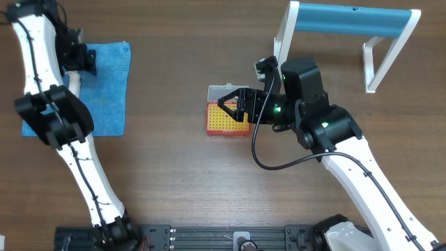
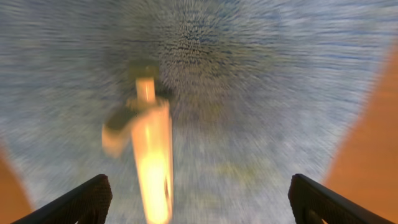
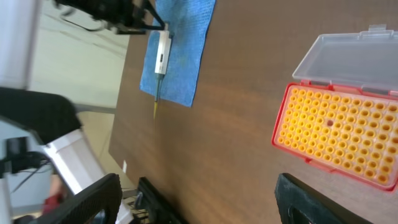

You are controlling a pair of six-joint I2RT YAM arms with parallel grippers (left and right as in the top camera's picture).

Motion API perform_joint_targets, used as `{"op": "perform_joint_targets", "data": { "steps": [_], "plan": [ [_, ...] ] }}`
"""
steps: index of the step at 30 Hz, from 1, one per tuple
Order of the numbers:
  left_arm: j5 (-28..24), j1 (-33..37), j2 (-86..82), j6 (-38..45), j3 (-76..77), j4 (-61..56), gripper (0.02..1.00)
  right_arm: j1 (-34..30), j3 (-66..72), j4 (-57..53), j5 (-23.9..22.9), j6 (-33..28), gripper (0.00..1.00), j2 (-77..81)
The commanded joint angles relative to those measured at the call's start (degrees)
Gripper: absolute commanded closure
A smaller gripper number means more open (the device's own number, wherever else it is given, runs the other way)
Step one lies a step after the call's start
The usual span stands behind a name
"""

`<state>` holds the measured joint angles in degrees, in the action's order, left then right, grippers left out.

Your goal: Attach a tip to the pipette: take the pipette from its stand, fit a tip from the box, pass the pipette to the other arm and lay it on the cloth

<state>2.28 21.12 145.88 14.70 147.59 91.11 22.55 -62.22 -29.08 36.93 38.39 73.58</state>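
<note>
- Pipette of white plastic with a yellow tip [image 3: 161, 55] lies on the square blue cloth [image 3: 189, 50] at the far left of the brown wooden table [image 1: 174, 181]. Its tip end reaches over the cloth's edge.
- Your left gripper [image 2: 199, 190] hangs above it, with the fingers spread wide and touching nothing.
- Your right gripper [image 3: 198, 186] is also spread and empty, near the orange tip box with a clear hinged lid [image 3: 339, 140] in the middle.
- I judge the pipette light, stiff and a little slippery. The thin tip is fragile and may bend or fall off.
- If you must take it again, hold the thick body in its middle, never the tip.
</note>
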Motion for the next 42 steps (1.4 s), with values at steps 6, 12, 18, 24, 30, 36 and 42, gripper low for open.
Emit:
{"op": "perform_joint_targets", "data": {
  "steps": [6, 12, 18, 24, 30, 36, 42],
  "plan": [
    [-6.08, -1.09, -32.54, -8.72, 0.81, 6.23, 0.099, -0.83, -0.55, 0.61, -24.81, -24.57, 0.198, -10.91],
    [-15.80, -9.99, -59.21, -15.39, -5.75, 6.23, 0.102, -0.83, -0.42, -19.74, -35.45, -33.11, 0.198, -34.95],
    [-14.82, -20.17, -89.90, -26.60, -43.58, 6.21, 0.099, -0.83, 6.95, -32.89, -35.30, -33.73, 0.196, -56.06],
    [-14.53, -20.39, -112.59, -29.68, -67.95, 6.05, 0.097, -0.83, 10.45, -35.19, -35.01, -27.08, 0.198, -68.48],
    [-14.56, -20.39, -116.32, -29.68, -72.43, 6.19, 0.097, -0.83, 10.47, -38.99, -35.01, -27.06, 0.198, -68.72],
    [-14.56, -20.52, -116.50, -29.66, -72.43, 6.14, 0.097, -0.83, 10.47, -38.99, -35.01, -27.06, 0.198, -68.72],
    [-11.06, -20.87, -130.22, -27.69, -86.09, -23.61, 0.023, -0.83, 10.47, -38.99, -35.01, -27.06, 0.198, -68.72]
  ]
}}
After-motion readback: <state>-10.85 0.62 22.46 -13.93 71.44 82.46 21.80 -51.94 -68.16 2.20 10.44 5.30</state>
